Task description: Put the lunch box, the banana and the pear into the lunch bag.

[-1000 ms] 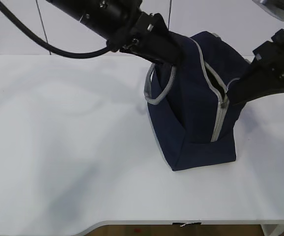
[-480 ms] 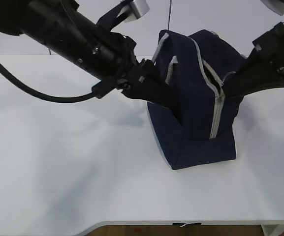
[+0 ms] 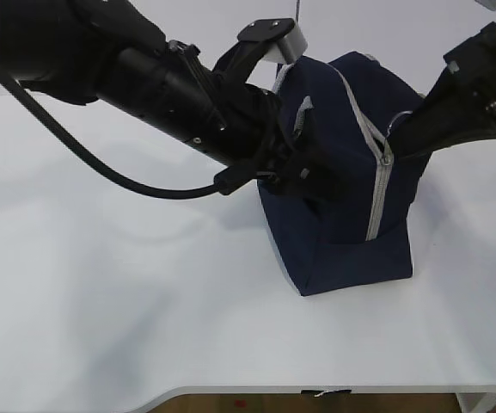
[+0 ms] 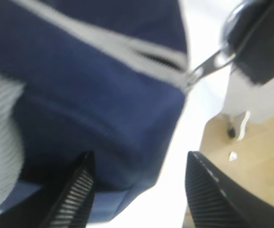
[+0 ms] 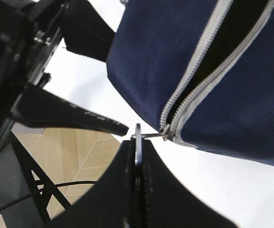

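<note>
- The lunch bag (image 3: 342, 189) stands upright on the white tabletop (image 3: 127, 301), right of centre in the exterior view, with its zippered end panel facing the camera.
- The bag is navy fabric. A grey zipper (image 3: 379, 194) runs down the facing panel, with its slider near the top of the panel.
- In the right wrist view the zipper teeth are parted on one side of the slider, exposing a dark slot (image 5: 231, 42) into the bag interior. The contents are not visible.
- The right gripper (image 3: 402, 138) reaches in from the upper right. Its jaws are pressed together on the ring pull (image 5: 138, 137), a thin metal ring that stands edge-on between the fingertips in the right wrist view.
- A short metal link joins the ring pull to the slider (image 5: 165, 134) at the bag corner.
- The left gripper (image 3: 312, 172) comes in from the upper left and lies against the left side of the bag, near the grey webbing handle (image 3: 302, 116).
- In the left wrist view the ribbed fingers (image 4: 80, 194) of the left gripper stand well apart, with part of the bag between them. Firm contact between the pads and the fabric cannot be confirmed.
- The left arm (image 3: 144, 77) and its black cable (image 3: 101, 168) cross above the left half of the tabletop.
</note>
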### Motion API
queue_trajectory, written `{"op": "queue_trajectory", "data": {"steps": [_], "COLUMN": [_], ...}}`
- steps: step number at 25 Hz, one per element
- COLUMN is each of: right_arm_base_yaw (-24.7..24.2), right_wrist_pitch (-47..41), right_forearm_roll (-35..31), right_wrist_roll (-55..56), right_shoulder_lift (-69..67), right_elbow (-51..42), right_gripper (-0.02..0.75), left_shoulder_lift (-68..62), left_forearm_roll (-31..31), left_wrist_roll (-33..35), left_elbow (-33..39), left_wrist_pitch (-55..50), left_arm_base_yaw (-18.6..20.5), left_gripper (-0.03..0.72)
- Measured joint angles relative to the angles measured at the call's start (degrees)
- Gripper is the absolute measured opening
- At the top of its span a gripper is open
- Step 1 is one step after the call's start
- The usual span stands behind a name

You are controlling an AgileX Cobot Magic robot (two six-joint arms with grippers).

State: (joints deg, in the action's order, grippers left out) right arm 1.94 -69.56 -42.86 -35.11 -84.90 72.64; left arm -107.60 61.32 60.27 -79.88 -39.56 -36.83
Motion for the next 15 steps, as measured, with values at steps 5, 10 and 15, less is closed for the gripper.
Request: {"op": "queue_trajectory", "data": {"steps": [5,10,15], "right_arm_base_yaw": [0.0,0.0,0.0], "right_wrist_pitch": [-0.1,-0.2,-0.1], "right_forearm_roll": [0.0,0.0,0.0], "right_wrist_roll": [0.0,0.0,0.0], "right_shoulder_lift": [-0.1,-0.1,-0.1], "right_elbow": [0.0,0.0,0.0], "right_gripper": [0.006,0.006,0.006], "left_shoulder_lift": [0.0,0.0,0.0], "left_forearm_roll": [-6.5,-7.7,-3.0], "left_wrist_roll": [-2.9,-3.2,-1.3], "left_elbow": [0.0,0.0,0.0], "left_wrist_pitch": [-0.7,-0.6,0.9], "left_arm_base_yaw": [1.3,1.7,1.7], "left_gripper": [0.454,0.454,0.454]}}
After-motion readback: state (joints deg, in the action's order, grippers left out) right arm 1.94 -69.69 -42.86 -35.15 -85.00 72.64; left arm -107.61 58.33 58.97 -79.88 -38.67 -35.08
